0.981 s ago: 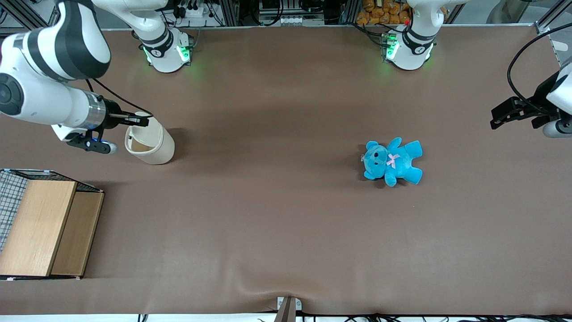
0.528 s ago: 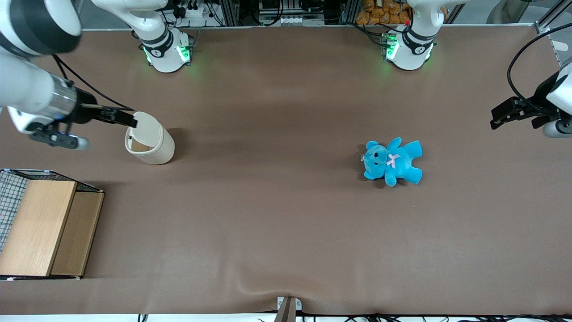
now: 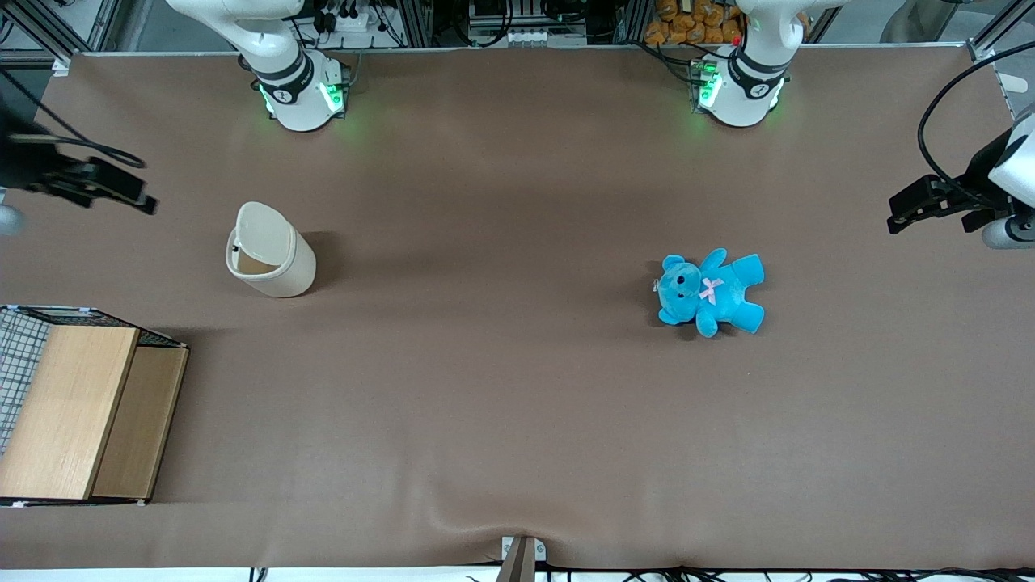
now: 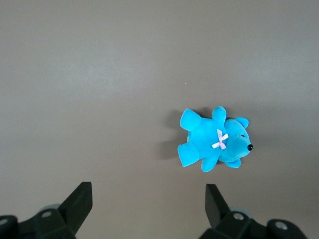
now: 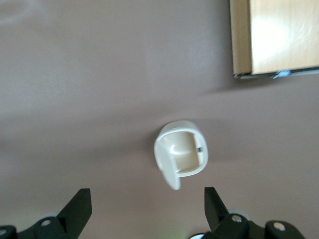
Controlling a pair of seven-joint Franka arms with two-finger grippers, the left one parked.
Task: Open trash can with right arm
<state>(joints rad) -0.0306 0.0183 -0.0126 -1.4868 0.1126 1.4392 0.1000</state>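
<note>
The cream-white trash can [image 3: 271, 257] stands on the brown table toward the working arm's end. Its flip lid [image 3: 262, 225] is tipped up and the inside shows. In the right wrist view the can [image 5: 185, 154] shows from above with its lid [image 5: 167, 167] swung aside and the cavity visible. My right gripper [image 3: 121, 192] is open and empty, high above the table, away from the can and farther out toward the table's end. Its two black fingers [image 5: 79, 206] stand wide apart in the right wrist view, with nothing between them.
A light wooden box with wire mesh [image 3: 77, 408] stands nearer the front camera than the can; it also shows in the right wrist view [image 5: 276, 37]. A blue teddy [image 3: 711, 291] lies toward the parked arm's end and shows in the left wrist view [image 4: 214, 139].
My right gripper has pulled back from the can's lid toward the table's end and risen. The lid stays tipped up. The can has not shifted.
</note>
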